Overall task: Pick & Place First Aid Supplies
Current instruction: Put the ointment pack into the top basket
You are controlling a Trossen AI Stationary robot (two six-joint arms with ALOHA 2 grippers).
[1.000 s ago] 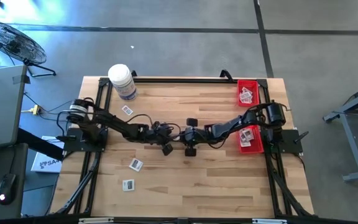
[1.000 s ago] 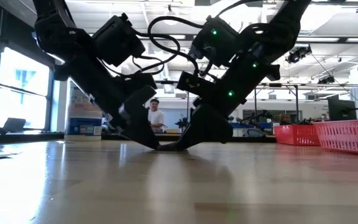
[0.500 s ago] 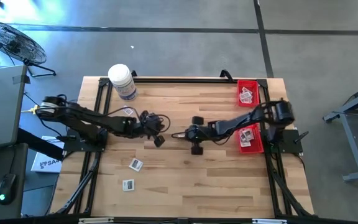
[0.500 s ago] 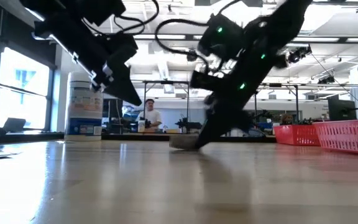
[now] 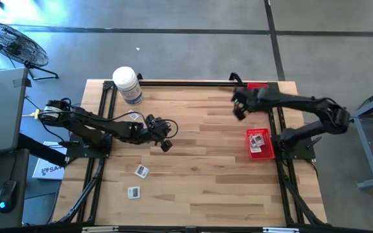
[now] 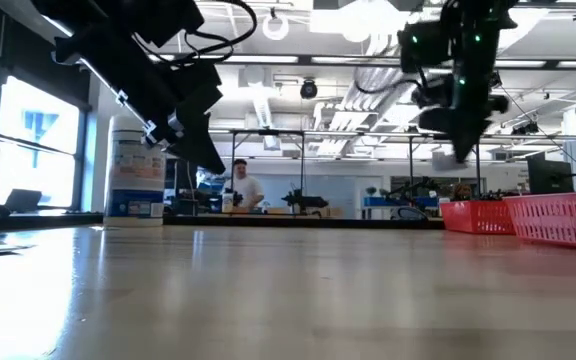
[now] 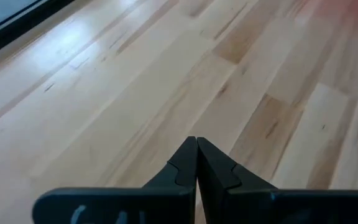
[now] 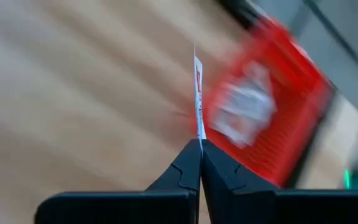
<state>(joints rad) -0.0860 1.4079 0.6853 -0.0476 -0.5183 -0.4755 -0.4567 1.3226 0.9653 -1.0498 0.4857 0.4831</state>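
Observation:
My right gripper (image 5: pixel 239 110) hangs in the air over the table's far right part, beside the far red basket (image 5: pixel 258 85), shut on a small white packet with reddish print (image 8: pixel 197 93). That basket (image 8: pixel 272 118), blurred, shows packets inside. My left gripper (image 5: pixel 166 145) is shut on nothing, raised above the wood left of the table's middle (image 7: pixel 196 140). Three loose packets lie flat on the table: one by the left arm (image 5: pixel 133 115) and two nearer the near edge (image 5: pixel 141 171) (image 5: pixel 133 192). My right gripper pinches the packet between its two fingertips (image 8: pixel 191 163) by one edge (image 8: pixel 199 134). The packet stands out beyond the tips, seen edge-on. It is lifted clear of the table.
A big white jar with a bluish label (image 5: pixel 127 84) stands at the far left corner. A second red basket with packets (image 5: pixel 259 144) sits at the right edge, nearer than the first. Bare wood lies between the two arms. A person stands far behind the table (image 6: pixel 240 185).
Both grippers stood tip-down together at the table's middle. The left one rose and drew back toward the left, then kept still. The right one lifted off the wood with the packet and swung up toward the far right, to the far red basket.

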